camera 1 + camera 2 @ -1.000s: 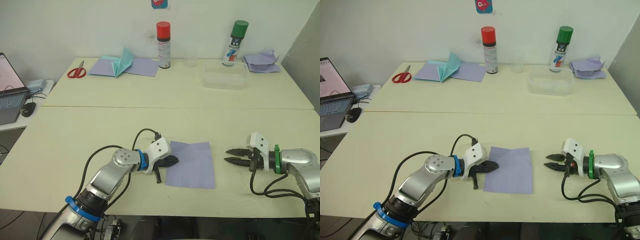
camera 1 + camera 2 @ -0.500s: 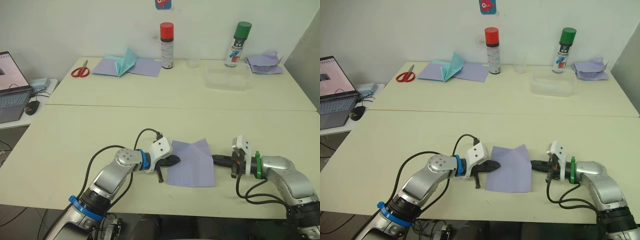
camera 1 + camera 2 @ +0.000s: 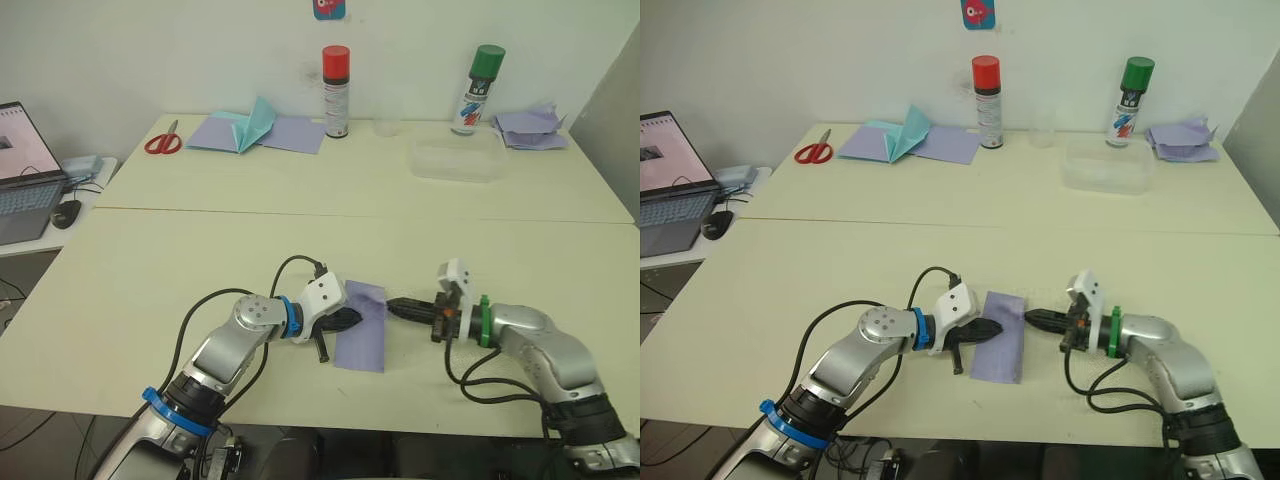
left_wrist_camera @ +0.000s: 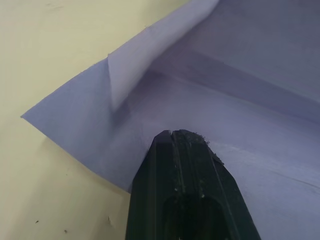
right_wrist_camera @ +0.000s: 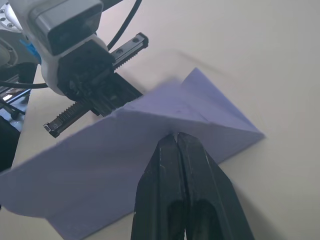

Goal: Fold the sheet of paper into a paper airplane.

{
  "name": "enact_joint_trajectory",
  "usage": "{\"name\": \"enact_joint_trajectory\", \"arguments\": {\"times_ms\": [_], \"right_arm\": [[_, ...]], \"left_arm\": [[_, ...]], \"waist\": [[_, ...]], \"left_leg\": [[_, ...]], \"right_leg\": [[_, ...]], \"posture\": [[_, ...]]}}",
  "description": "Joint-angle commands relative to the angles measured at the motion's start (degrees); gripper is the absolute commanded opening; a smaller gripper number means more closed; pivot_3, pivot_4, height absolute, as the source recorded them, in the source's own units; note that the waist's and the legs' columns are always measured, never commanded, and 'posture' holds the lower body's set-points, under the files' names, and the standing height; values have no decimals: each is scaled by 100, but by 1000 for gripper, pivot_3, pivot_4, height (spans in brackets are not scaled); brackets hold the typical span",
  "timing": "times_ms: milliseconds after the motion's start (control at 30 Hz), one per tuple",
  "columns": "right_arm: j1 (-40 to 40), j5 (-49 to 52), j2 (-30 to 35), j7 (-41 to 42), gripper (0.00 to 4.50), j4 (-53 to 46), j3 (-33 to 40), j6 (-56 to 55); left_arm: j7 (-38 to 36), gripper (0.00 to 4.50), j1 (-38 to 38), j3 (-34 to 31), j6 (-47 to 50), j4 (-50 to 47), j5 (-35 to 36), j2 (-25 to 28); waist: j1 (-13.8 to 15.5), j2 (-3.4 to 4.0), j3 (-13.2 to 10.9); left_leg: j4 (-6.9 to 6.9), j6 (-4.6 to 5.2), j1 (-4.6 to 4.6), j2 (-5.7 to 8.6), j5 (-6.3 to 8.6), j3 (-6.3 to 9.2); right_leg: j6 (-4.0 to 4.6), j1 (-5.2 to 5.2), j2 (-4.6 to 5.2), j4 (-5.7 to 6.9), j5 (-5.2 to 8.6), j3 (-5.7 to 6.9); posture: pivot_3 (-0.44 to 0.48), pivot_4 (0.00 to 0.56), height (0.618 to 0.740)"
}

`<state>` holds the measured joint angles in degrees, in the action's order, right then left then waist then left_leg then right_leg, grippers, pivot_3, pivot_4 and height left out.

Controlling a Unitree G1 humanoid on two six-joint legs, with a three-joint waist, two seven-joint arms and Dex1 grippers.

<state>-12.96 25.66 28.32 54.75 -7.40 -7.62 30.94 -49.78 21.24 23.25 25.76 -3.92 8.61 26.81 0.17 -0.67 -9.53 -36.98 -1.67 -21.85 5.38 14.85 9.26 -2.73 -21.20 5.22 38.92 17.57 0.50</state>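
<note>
At the lower centre of the frame my left fingers point(image 3: 345, 321) are closed together, pressing flat on the left edge of the sheet of paper point(image 3: 362, 338), pinning it to the bench point(image 3: 200, 250). My right fingers point(image 3: 400, 307), also closed with no gap between them, touch the sheet's right side near its upper corner. A second ago the sheet lay wide and flat and my right fingers hung open, well off to the right; now they have swept in and pushed the right half over, so the sheet is a narrow strip, one flap still lifting. I judge the first lengthwise fold is nearly laid but not yet creased. Farther up the frame, at the back, lie the scissors point(image 3: 159, 143), a teal paper plane point(image 3: 247, 125), two spray cans point(image 3: 336, 77) and a clear tray point(image 3: 455, 160).
</note>
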Motion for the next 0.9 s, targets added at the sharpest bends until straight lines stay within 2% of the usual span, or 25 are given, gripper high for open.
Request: {"name": "enact_joint_trajectory", "arguments": {"times_ms": [33,233,433,700,833,900], "right_arm": [[-236,-325,-133,-102,25,123,-191,-402],[-436,-814,-362,-175,25,558,-505,-817],[-496,-1317,-325,-96,25,910,-896,-1107],[-522,-1552,-376,-19,25,1105,-1066,-1194],[-617,-1686,-427,-61,25,1253,-1135,-1272],[-625,-1739,-445,-65,25,1274,-1160,-1288]], "left_arm": [[70,0,-74,19,149,195,-238,112],[96,0,-157,-56,237,105,-200,189],[396,0,-183,-512,422,-41,-104,203],[1106,0,89,-1361,543,306,128,-258],[1034,0,101,-1599,641,-22,275,-139],[865,0,58,-1755,657,-402,624,-220]], "waist": [[-8,0,0],[-27,1,1],[-57,1,3],[-73,-4,6],[-135,-11,10],[-166,-11,10]], "left_leg": [[0,0,0,1,0,0],[2,-1,2,-1,-1,1],[3,-2,2,-4,-1,1],[3,-7,3,-5,-4,6],[5,-26,3,-10,-14,5],[5,-26,3,-10,-15,6]], "right_leg": [[-1,-1,0,0,-1,0],[-1,-4,-3,1,-1,-1],[-1,-10,-6,3,-1,-3],[-1,-11,-11,3,-1,-3],[-1,-15,-11,4,-1,1],[-1,-16,-11,4,-1,1]], "posture": [[0,150,740],[0,150,740],[0,150,740],[0,150,740],[0,150,740],[0,150,740]]}}
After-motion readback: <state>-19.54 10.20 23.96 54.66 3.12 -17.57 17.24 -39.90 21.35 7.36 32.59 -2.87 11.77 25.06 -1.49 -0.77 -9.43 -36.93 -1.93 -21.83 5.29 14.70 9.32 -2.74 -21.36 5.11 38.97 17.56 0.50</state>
